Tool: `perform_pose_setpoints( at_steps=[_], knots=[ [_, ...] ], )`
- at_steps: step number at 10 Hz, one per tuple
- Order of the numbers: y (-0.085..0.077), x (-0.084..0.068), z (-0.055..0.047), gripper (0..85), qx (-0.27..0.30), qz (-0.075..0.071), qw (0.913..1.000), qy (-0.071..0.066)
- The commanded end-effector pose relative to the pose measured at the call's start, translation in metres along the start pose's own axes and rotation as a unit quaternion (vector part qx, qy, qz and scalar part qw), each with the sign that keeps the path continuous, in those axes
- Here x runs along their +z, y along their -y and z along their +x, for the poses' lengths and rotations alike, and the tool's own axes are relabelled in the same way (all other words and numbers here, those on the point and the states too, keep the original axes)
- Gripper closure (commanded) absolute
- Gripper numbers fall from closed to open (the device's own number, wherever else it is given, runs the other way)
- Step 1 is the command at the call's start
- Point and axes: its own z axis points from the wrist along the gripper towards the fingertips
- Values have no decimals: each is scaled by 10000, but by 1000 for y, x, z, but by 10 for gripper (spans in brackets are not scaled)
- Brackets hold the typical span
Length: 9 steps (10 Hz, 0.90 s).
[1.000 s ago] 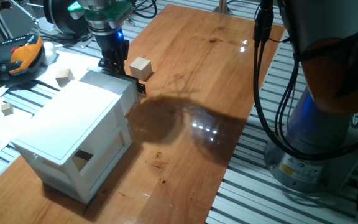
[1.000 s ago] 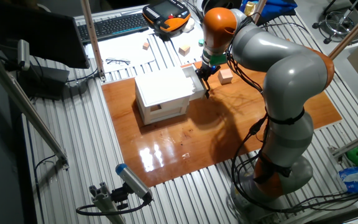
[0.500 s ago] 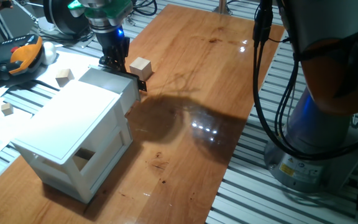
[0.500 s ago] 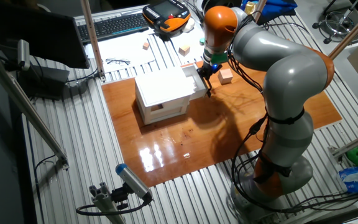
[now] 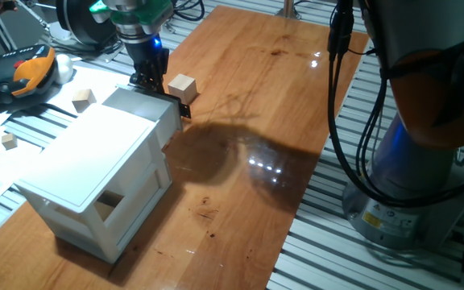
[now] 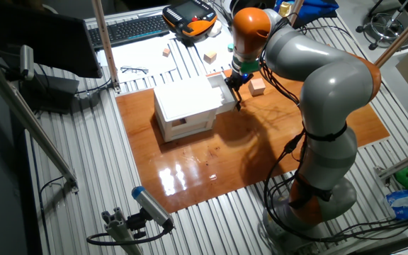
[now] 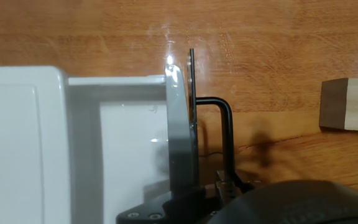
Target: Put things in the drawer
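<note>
My hand (image 5: 153,80) sits at the drawer (image 7: 135,118) handle (image 7: 224,134); grip state unclear. Drawer partly open. Nearest cube (image 7: 348,104) on tabletop (image 5: 248,121) beside it. Pull straight, level, no twisting.

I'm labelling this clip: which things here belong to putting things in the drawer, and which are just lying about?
Job:
drawer, partly open
white cabinet
black handle
gripper, at the drawer front
wooden cube on the table
two more cubes off the board

Lying about:
orange-and-black pendant
keyboard
glasses
</note>
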Motion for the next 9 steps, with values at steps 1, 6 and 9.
perform_pose_setpoints(
  at_steps=[1,6,9],
  knots=[
    [2,1,0,850,0,0,10000,-2],
    [16,2,-1,850,-31,-62,10000,-24],
    [22,3,0,850,-47,-77,10000,-31]
  ],
)
